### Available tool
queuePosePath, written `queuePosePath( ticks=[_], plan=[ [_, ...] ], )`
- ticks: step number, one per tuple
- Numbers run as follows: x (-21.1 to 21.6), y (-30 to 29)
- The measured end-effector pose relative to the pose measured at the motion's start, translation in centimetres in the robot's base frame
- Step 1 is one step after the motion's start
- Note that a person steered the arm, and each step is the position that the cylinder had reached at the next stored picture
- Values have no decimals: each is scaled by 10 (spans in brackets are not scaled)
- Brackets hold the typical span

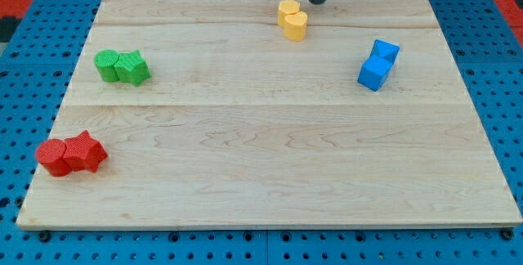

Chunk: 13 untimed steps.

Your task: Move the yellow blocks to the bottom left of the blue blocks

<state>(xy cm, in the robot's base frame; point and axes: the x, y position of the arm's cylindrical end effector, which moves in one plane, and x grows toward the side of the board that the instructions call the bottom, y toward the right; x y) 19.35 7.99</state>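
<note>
My tip [317, 2] stood at one o'clock of the yellow blocks [292, 20], near the counter's [261, 175] top edge, likely to shove them toward seven o'clock of the blue blocks [377, 65]; no pincer exists.

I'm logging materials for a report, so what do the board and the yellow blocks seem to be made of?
The board looks like pale unpainted wood: visible grain and plank seams, matte. The yellow blocks look like painted wood or plastic: uniform colour, slight sheen; which one is unclear. My tip stands just to their upper right.
</note>
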Motion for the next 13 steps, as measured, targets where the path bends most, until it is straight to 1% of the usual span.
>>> queuePosePath(
  ticks=[1,2,3,4,5,7,8,10,11,13],
  plan=[
    [10,-59],
    [47,-42],
    [80,-38],
    [95,-36],
    [78,-46],
    [77,-45],
    [75,-9],
    [126,-15],
    [159,-6],
    [209,52]
  ],
)
